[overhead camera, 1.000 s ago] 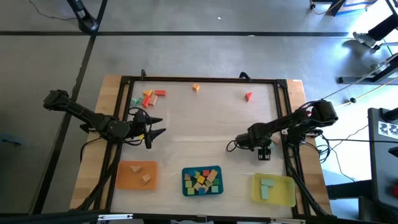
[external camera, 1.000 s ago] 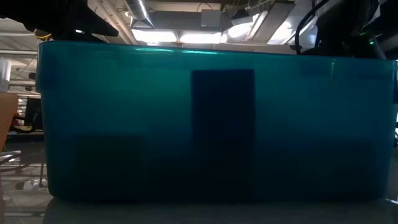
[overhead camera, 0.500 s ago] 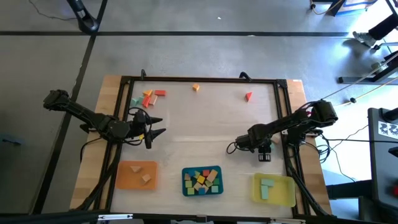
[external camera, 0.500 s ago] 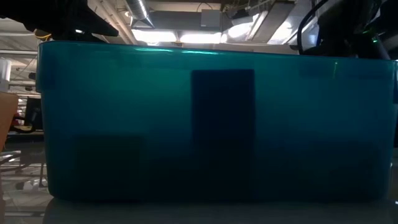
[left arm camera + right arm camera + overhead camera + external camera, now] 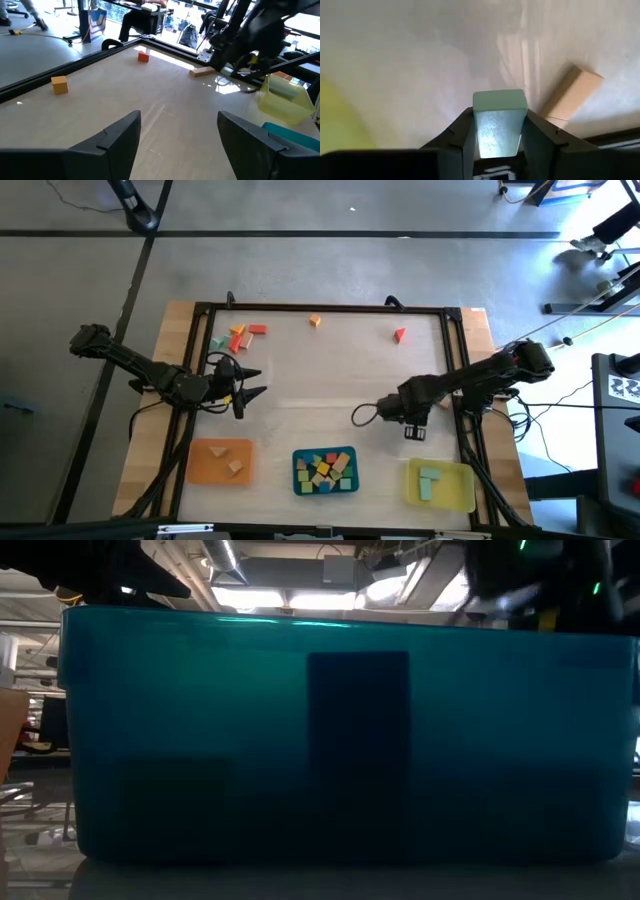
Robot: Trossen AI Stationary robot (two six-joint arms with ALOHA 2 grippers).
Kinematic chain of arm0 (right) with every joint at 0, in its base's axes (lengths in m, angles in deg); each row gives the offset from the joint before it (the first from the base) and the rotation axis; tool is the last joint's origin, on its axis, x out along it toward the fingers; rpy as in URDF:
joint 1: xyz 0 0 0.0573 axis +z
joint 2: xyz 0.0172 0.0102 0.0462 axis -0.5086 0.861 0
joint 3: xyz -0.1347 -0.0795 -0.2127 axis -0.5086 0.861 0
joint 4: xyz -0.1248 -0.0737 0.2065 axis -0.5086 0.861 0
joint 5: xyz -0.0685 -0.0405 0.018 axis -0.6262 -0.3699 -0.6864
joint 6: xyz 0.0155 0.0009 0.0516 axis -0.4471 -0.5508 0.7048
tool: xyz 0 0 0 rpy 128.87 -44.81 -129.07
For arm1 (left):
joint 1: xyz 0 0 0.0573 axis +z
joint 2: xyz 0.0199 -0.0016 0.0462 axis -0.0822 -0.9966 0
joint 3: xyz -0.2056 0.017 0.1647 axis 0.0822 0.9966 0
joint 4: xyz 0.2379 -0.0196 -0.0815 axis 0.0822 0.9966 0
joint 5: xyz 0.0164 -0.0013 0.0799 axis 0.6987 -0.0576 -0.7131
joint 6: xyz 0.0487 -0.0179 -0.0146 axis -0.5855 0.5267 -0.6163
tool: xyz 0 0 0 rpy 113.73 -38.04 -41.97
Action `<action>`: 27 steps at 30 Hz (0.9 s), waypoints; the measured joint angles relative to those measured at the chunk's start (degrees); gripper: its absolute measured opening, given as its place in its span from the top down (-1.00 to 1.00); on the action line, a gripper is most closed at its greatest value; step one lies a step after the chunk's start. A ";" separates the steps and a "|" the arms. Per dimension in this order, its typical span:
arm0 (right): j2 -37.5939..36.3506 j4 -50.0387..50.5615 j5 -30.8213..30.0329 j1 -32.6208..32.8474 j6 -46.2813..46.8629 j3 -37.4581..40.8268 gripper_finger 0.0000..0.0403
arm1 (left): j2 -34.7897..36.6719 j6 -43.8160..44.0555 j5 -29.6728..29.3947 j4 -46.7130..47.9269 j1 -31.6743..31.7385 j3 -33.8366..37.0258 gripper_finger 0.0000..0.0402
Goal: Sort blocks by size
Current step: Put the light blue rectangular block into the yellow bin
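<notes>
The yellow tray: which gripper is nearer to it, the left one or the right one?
The right. The right gripper holds a mint block over the bare table near the yellow tray, while the left gripper, open, waits across the table.

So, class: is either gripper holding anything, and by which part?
The right gripper is shut on a mint block, its fingers pressing the block's two opposite side faces. The left gripper is open and holds nothing.
</notes>
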State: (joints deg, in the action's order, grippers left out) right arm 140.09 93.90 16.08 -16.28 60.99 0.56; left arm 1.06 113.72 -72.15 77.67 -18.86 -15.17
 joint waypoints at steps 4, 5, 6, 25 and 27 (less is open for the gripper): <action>-1.88 0.06 1.02 5.98 8.49 -3.49 0.34 | 0.00 0.00 0.00 0.02 0.00 0.01 -0.25; -2.23 0.06 1.43 7.90 11.23 -4.12 0.34 | -0.01 -0.04 0.00 0.02 0.00 0.00 -0.25; -2.64 0.01 2.10 9.88 14.05 -4.63 0.35 | -0.02 -0.20 0.00 0.02 0.00 0.00 -0.25; -3.30 -17.14 2.29 40.47 65.75 -1.66 0.25 | 0.00 0.15 0.00 0.00 0.00 0.00 -0.25; -3.30 -16.77 2.75 40.87 70.06 -1.31 0.19 | 0.00 0.46 0.00 0.00 0.00 0.00 -0.25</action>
State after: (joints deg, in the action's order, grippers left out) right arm 136.78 77.13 18.84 24.59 131.05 -0.75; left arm 1.06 114.17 -72.15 77.67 -18.86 -15.17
